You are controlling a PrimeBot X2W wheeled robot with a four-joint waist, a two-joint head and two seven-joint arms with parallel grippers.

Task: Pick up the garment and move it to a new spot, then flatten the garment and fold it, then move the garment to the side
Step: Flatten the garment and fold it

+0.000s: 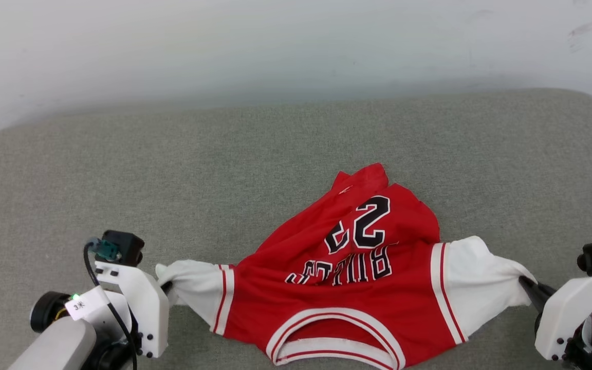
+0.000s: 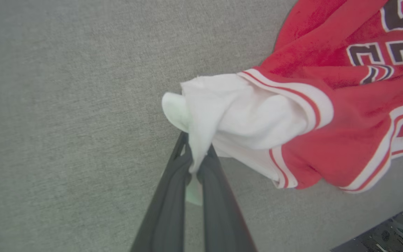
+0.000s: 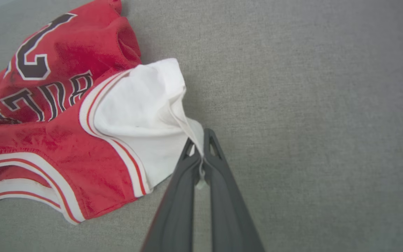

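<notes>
Sleeve tips of the garment [image 1: 347, 267] serve as your handles: your left gripper [image 2: 192, 164] is clamped on one white cuff and your right gripper [image 3: 201, 155] on the other, so drawing them apart should spread the cloth. It lies bunched on the grey cushion [image 1: 275, 144], collar nearest you. The far hem may be tucked under, but the bunching hides it.

The left gripper [image 1: 166, 285] sat near the front left edge of the grey cushion [image 1: 275, 154], its two dark fingers pinched together on one white sleeve of the garment [image 1: 337, 293]. The right gripper [image 1: 526, 283] mirrored it near the front right edge, clamped on the other sleeve. Both white wrists angled inward.
</notes>
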